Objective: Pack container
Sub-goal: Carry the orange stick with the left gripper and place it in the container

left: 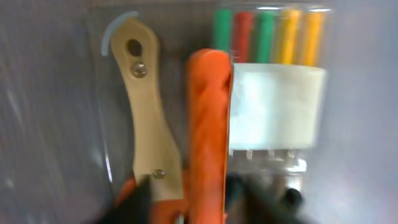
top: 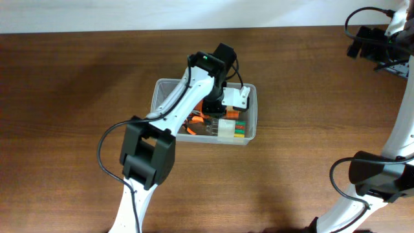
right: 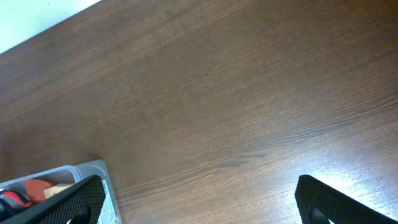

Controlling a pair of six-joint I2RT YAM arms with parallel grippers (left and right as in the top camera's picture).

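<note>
The container (top: 157,90) is a clear plastic tub at the table's middle; its corner also shows in the right wrist view (right: 87,169). My left gripper (top: 217,107) is down inside it. In the left wrist view its blurred dark fingers (left: 186,199) sit on either side of an orange-handled tool (left: 208,124), half open and opening. A tan flat tool part with rivets (left: 146,112) lies just left of the handle. A clear box of coloured bits with a white label (left: 277,106) lies to the right, also visible from overhead (top: 233,129). My right gripper (right: 199,205) is open and empty over bare wood.
The brown wooden table (top: 310,97) surrounds the tub. The right arm's base and cables (top: 375,175) stand at the right edge, and its wrist (top: 369,42) is at the far right corner. A white wall strip runs along the table's back edge.
</note>
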